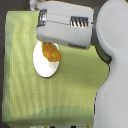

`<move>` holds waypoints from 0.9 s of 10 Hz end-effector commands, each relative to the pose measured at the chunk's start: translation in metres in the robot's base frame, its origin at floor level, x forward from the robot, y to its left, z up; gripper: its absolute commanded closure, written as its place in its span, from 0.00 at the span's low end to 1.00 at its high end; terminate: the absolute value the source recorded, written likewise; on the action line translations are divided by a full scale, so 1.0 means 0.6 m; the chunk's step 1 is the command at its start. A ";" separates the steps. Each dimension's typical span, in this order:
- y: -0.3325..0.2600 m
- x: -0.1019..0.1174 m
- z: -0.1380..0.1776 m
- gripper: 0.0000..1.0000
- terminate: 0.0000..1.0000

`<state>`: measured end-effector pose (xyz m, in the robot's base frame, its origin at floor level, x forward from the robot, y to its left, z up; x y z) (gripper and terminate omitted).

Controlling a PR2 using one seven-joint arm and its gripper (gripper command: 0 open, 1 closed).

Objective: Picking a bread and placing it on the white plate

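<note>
The white plate [44, 64] is an oval lying on the green cloth, left of centre in the exterior view. The bread [51, 52], golden-orange and bumpy, sits over the plate's upper right part. Its top end runs under the grey arm [65, 24]. That bulky arm housing hangs directly above the bread and hides my gripper's fingers. I cannot tell whether the bread rests on the plate or is still held just above it.
A green cloth [75, 85] covers the table. The robot's large grey body [112, 75] fills the exterior view's right side, reaching down to the bottom edge. A dark surface [2, 60] borders the cloth on the exterior view's left.
</note>
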<state>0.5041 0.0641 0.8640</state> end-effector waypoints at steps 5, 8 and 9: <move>0.045 -0.004 -0.026 1.00 0.00; 0.032 -0.003 -0.021 1.00 0.00; 0.032 -0.004 -0.020 0.00 0.00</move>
<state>0.5045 0.0902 0.8498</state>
